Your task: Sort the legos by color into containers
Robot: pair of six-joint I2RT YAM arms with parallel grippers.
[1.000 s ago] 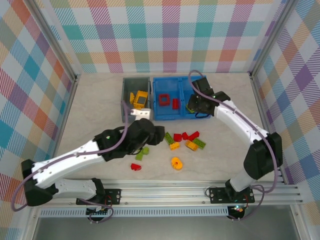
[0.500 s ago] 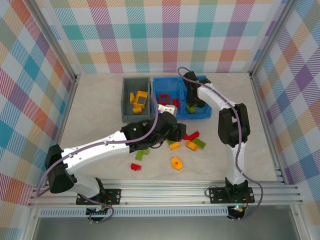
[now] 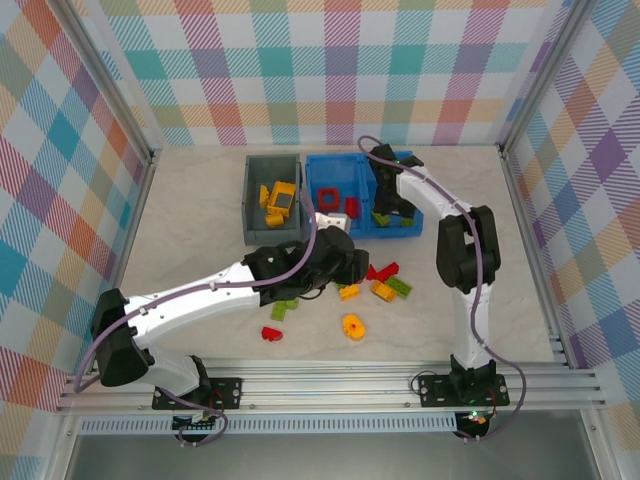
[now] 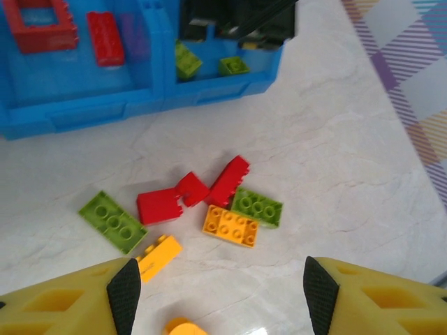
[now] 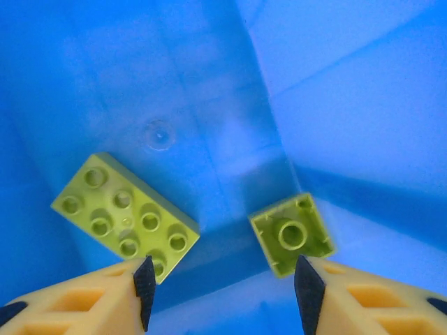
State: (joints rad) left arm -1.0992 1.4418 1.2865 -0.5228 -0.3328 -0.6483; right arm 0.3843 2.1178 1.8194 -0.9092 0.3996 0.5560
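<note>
Over the loose legos my left gripper (image 4: 221, 296) hangs open and empty. Below it lie three red bricks (image 4: 162, 206), a green brick (image 4: 113, 221), another green (image 4: 257, 206), an orange brick (image 4: 230, 227), a narrow orange one (image 4: 157, 256) and the round yellow piece (image 3: 353, 326). My right gripper (image 5: 222, 286) is open inside the blue bin's (image 3: 330, 228) right compartment, above a lime 2x4 brick (image 5: 126, 213) and a small upturned lime square (image 5: 292, 234), holding neither. The left compartment has a red frame (image 4: 38, 17) and a red brick (image 4: 106, 38). The grey bin (image 3: 250, 205) holds yellow pieces (image 3: 278, 198).
A lone red brick (image 3: 272, 333) and green bricks (image 3: 285, 305) lie nearer the table's front, partly under my left arm. Bare marble stretches to the right of the pile. Metal posts and checked walls close in the table on three sides.
My left gripper swung right from beside the grey bin to above the loose pile. My right gripper moved down, deeper into the blue bin's right compartment. Little moved in the last half second.
</note>
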